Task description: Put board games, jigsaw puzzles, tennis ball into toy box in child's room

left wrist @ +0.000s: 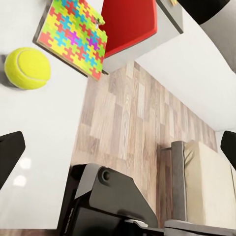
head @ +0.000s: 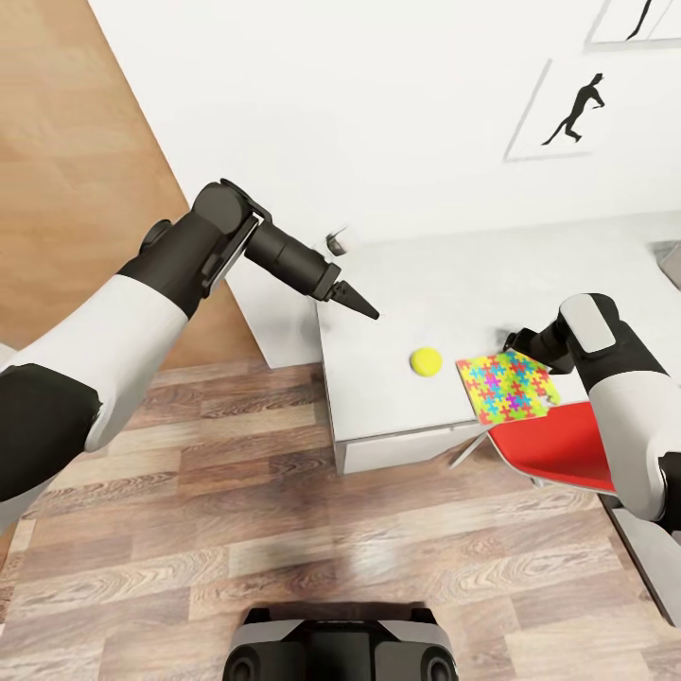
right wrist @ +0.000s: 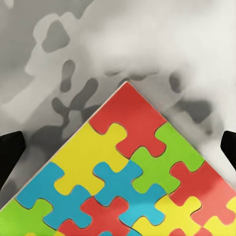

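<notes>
In the head view, one tennis ball [head: 426, 360] and one jigsaw puzzle [head: 504, 386] lie on the tabletop [head: 454, 274], near each other but apart, the puzzle at the front edge above a red chair [head: 549, 446]. No toy box, board game or second puzzle is identifiable here, so the task appears to be at an early stage, with both visible toys still to be collected. The left gripper [head: 357, 301] hovers above the tabletop, short of the ball, with its fingers spread wide and nothing between them. The right gripper [head: 518, 340] sits at the far corner of the puzzle; its opening cannot be read here. In the left wrist view, the ball [left wrist: 27, 68] and puzzle [left wrist: 73, 37] lie on the tabletop [left wrist: 54, 142] beyond the dark fingers [left wrist: 10, 152], which stand at opposite edges of the frame with only bare tabletop and floor between them. One bed [left wrist: 209, 187] stands across the wooden floor [left wrist: 128, 128]; no board game can be made out on the part shown. In the right wrist view, one corner of the puzzle [right wrist: 132, 172] lies between widely spread fingers [right wrist: 10, 155] that do not touch it; the puzzle rests flat and ungrasped.
</notes>
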You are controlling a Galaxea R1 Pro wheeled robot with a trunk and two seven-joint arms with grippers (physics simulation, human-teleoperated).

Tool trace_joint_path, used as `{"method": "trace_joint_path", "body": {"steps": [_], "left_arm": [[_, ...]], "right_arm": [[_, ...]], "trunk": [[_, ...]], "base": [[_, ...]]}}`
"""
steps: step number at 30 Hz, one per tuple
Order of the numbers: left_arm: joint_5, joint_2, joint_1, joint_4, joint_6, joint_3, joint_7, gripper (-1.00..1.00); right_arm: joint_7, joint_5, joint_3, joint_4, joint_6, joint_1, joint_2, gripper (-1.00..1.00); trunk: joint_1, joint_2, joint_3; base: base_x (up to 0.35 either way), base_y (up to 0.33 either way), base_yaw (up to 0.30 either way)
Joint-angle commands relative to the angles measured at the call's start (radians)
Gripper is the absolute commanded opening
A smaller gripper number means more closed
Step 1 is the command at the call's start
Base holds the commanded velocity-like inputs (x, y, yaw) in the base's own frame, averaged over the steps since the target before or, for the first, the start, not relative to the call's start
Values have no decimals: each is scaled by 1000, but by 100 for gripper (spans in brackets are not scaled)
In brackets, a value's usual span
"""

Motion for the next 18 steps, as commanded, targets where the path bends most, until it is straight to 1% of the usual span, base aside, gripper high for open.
{"method": "trace_joint_path", "body": {"steps": [1, 18], "left_arm": [[-8, -1, -1, 0, 10, 0, -8, 100], [-8, -2, -1, 0, 10, 0, -8, 100]], "right_arm": [[-7, -38, -1, 58, -3, 0, 0, 100], [-6, -38, -1, 58, -3, -1, 0, 100]], "trunk": [[1, -1, -2], [1, -1, -2]], "base": [[-44, 2, 0], [-64, 0, 0]]}}
